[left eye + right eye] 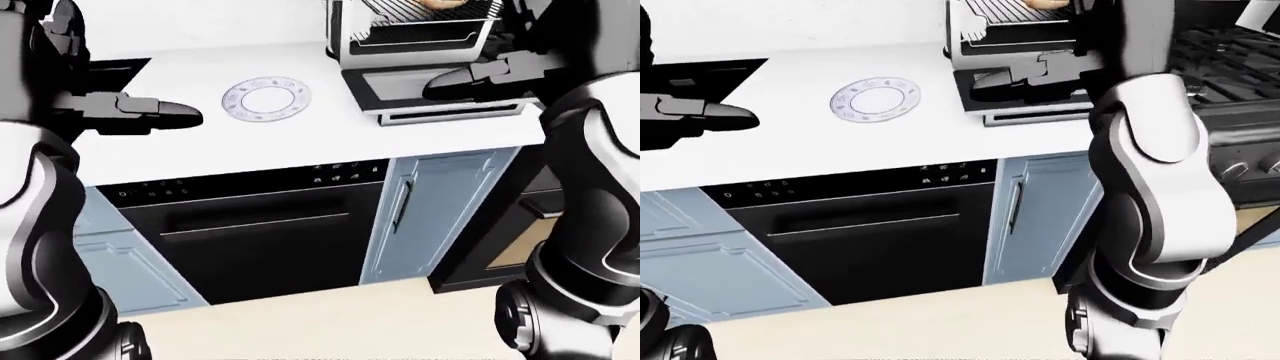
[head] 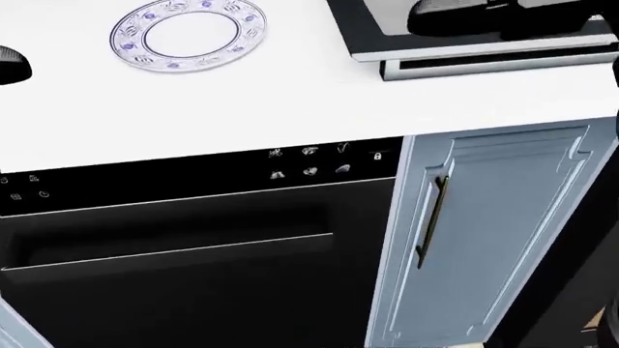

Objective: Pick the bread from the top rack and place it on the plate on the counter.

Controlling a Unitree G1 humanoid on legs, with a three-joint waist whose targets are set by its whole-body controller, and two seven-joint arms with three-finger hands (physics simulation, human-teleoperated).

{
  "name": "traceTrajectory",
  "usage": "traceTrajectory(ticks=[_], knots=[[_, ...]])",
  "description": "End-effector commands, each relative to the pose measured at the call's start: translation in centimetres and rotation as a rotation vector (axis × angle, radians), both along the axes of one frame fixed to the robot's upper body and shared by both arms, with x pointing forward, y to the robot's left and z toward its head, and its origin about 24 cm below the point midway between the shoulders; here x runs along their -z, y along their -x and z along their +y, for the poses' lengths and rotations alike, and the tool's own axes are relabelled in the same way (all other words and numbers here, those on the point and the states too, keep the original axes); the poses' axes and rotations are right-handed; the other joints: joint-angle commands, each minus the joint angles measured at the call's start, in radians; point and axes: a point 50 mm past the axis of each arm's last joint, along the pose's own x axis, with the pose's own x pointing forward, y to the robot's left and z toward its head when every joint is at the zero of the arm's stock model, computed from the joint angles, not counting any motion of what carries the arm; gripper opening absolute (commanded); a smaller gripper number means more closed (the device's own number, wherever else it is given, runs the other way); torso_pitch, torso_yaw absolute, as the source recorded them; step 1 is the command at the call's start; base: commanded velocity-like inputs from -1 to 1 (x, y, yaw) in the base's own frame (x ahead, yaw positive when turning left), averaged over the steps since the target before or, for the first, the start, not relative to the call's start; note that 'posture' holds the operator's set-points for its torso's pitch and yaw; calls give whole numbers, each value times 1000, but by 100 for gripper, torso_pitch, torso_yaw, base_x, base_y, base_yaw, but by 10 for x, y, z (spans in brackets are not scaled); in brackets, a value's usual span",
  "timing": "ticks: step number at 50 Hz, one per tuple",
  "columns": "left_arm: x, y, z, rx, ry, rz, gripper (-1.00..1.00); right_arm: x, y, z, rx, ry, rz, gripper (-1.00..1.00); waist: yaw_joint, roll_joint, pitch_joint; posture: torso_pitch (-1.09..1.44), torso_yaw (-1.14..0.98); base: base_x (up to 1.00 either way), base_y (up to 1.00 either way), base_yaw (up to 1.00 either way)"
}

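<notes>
Bread, a tan loaf [image 1: 438, 3], lies on the top rack of the open silver toaster oven [image 1: 415, 34] at the left-eye view's top edge. The right hand [image 1: 470, 77] hovers over the oven's lowered door, fingers straight; the left hand [image 1: 150, 112] likewise over the white table [image 1: 300, 135]. In the head view, the round blue-patterned white plate [image 2: 186, 32] sits empty above the black dishwasher [image 2: 174, 246].
</notes>
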Motion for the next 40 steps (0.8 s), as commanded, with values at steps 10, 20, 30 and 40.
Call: traceTrajectory(ticks=[10,20,30,40], knots=[[-9,5,-1,0,-16,-52,100,-18,4,-5,41,4,-63,100,4,-56,-15,0,0,0,0,0],[-9,6,-1,2,-17,-53,100,-22,5,-6,40,3,-79,100,-2,-12,-56,0,0,0,0,20],[-10,7,-1,1,-20,-53,100,-24,5,-7,47,8,-83,100,4,13,-68,0,0,0,0,23],[-11,6,-1,0,-22,-55,100,-27,6,-9,68,16,-87,100,13,-32,-37,0,0,0,1,0]])
